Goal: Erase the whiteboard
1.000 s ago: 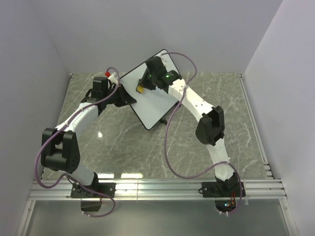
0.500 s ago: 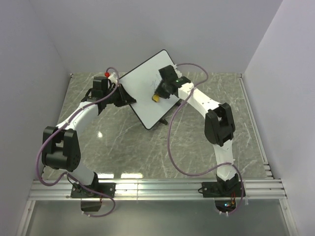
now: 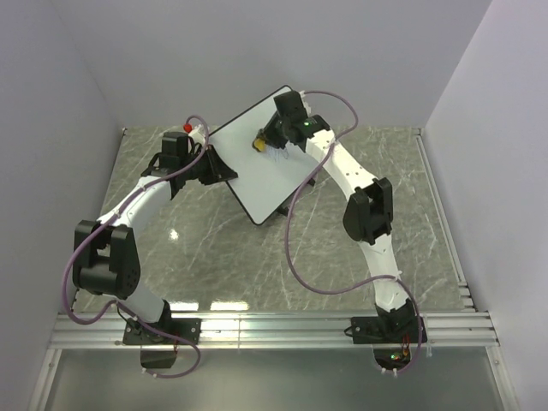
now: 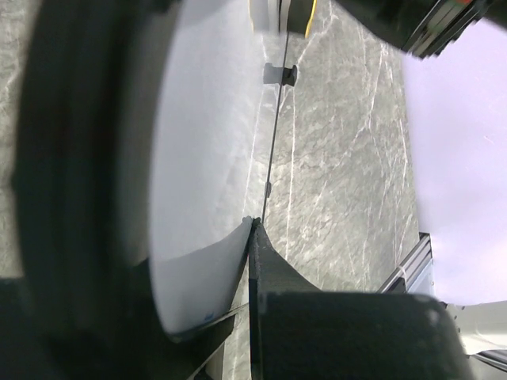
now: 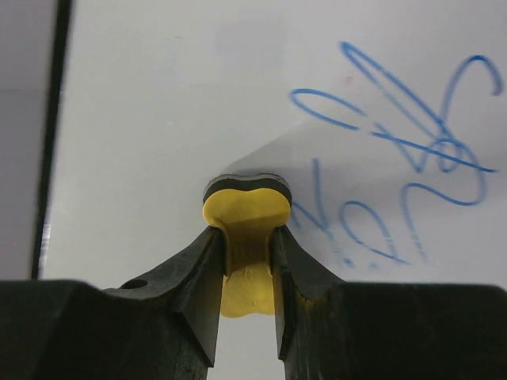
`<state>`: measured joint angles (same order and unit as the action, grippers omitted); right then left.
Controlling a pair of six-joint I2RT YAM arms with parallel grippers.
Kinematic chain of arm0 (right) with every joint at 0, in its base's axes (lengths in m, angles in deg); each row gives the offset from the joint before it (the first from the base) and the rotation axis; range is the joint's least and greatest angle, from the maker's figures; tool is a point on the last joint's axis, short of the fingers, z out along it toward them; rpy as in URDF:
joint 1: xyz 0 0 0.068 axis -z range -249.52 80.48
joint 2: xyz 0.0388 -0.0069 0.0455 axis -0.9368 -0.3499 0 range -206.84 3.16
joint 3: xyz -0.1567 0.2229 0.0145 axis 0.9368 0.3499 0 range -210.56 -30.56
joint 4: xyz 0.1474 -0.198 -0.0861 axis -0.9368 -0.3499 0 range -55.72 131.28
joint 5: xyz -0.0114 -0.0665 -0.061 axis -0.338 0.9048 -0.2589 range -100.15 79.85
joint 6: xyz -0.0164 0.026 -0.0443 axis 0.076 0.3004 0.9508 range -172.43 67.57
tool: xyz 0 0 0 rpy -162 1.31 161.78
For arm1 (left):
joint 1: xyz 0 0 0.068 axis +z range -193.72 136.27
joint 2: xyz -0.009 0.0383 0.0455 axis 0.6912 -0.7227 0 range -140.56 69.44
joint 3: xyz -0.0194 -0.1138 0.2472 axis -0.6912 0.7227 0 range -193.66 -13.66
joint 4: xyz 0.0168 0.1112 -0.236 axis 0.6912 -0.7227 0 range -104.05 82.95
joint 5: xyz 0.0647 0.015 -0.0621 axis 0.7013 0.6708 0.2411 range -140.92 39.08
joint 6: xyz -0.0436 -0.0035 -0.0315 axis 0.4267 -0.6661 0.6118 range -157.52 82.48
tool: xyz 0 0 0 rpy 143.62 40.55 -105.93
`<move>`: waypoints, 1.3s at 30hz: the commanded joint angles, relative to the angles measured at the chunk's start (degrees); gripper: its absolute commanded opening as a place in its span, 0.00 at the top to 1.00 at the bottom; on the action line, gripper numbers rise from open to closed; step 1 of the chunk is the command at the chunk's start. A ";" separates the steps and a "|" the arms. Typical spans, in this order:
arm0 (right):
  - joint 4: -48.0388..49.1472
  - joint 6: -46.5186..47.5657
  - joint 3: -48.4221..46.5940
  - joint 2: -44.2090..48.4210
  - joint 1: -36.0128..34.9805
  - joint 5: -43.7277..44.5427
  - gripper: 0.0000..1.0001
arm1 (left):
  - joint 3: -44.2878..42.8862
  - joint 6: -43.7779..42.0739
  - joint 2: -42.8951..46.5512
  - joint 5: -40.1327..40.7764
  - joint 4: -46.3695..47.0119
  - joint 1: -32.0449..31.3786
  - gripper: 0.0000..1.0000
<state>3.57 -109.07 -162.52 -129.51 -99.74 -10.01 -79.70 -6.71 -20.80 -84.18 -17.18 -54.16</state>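
The whiteboard stands tilted at the back of the table, its face white with a thin black rim. My left gripper is shut on its left edge, and the left wrist view shows the whiteboard edge-on between the jaws of the left gripper. My right gripper is shut on a small yellow eraser pressed against the upper part of the board. In the right wrist view, the right gripper pinches the yellow eraser, whose dark pad lies on the whiteboard just left of blue scribbles.
A grey marble table lies under the board, with walls close on the left, back and right. A black stand foot sticks out at the board's lower corner. Purple cables loop from both arms. An aluminium rail runs along the near edge.
The right gripper with the eraser swept right and down across the board, then back up toward its far edge. The left gripper and the board stayed put.
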 commanded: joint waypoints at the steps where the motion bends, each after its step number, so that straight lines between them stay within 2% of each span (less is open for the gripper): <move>1: 5.11 -4.96 -2.95 -3.92 -2.57 -5.24 1.00 | -1.20 -6.37 -0.29 -1.46 -7.62 -3.80 1.00; 4: 3.45 -3.40 -1.55 -3.22 -2.30 -4.01 1.00 | -1.90 -6.55 -0.20 -1.37 -8.32 -3.80 1.00; 7: -0.86 -1.81 5.11 -0.16 -1.25 -1.29 1.00 | -3.21 -6.99 -0.12 -1.02 -9.73 -3.80 1.00; 11: 0.17 0.74 23.53 6.53 -0.11 -0.23 1.00 | -4.10 -7.08 0.32 -0.76 -10.44 -3.98 1.00; 15: 1.06 2.06 31.58 9.79 -0.02 1.70 1.00 | -3.40 -6.46 0.76 -1.28 -9.73 -3.89 1.00; 19: 0.10 2.24 27.65 7.60 -0.10 1.44 1.00 | -2.87 -6.98 1.38 -1.29 -10.08 -4.15 1.00; 23: -0.87 0.75 12.84 3.12 -0.10 0.04 1.00 | -1.47 -8.13 2.08 -0.85 -11.57 -4.77 1.00; 28: 6.49 -6.70 -0.02 -1.89 -0.02 -4.01 1.00 | 0.65 -7.78 3.13 -0.93 -11.40 -5.38 1.00; 32: 7.74 -10.93 -5.83 -5.49 -0.37 -4.10 1.00 | 1.79 -7.87 4.19 -0.67 -11.66 -5.82 1.00; 35: 7.31 -10.34 -4.10 -5.16 -0.46 -3.58 1.00 | 2.14 -7.78 4.54 -0.41 -11.67 -5.91 1.00; 39: 7.57 -6.47 8.43 0.02 -0.19 -1.38 1.00 | 2.06 -7.78 4.89 -0.14 -11.93 -5.91 1.00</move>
<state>9.66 -116.52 -162.28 -129.79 -98.14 -12.09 -78.74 -6.16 -17.65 -80.46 -18.58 -56.65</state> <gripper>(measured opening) 0.329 0.156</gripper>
